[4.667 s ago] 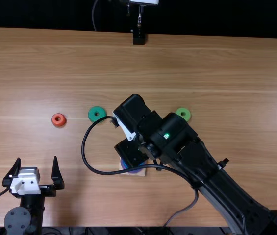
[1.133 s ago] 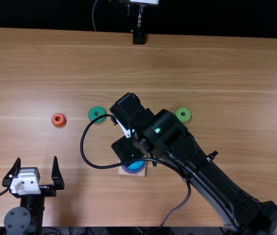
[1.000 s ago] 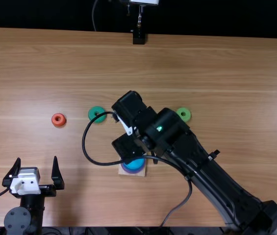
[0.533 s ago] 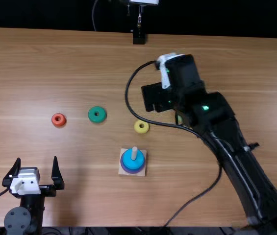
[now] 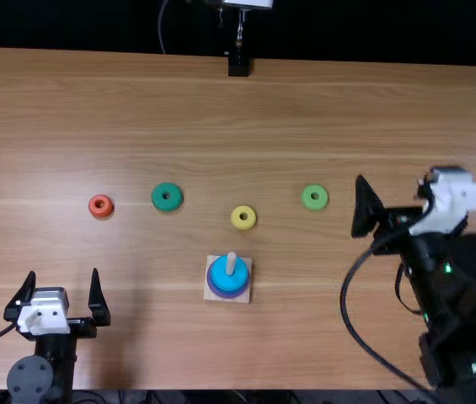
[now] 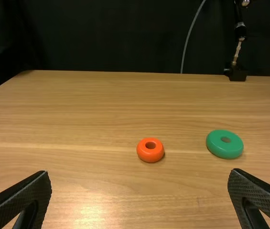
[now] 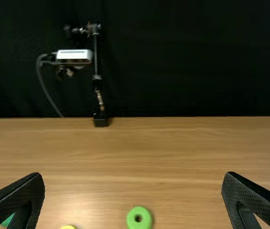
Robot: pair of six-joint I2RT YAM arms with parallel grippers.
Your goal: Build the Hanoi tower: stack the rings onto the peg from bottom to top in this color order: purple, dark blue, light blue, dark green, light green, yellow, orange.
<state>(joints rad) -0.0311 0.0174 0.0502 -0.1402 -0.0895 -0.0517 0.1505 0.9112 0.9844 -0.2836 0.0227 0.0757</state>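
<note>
In the top view, the light blue ring (image 5: 232, 283) and, lower, the purple ring (image 5: 226, 296) are held on the peg (image 5: 231, 264). The orange ring (image 5: 100, 206), dark green ring (image 5: 167, 196), yellow ring (image 5: 243, 218) and light green ring (image 5: 314, 197) are laid out beyond it. In the left wrist view, the left gripper (image 5: 62, 273) is seen spread apart. In the right wrist view, the right gripper (image 5: 395, 178) is likewise spread, nothing clasped.

On the desk (image 5: 372, 109), stacked rings (image 5: 230, 281) encircled the peg (image 5: 231, 265) on its base (image 5: 246, 298). Behind them, from left to right, lay a first ring (image 5: 101, 214), a second ring (image 5: 167, 206), a third ring (image 5: 243, 225) and a fourth ring (image 5: 314, 205).
</note>
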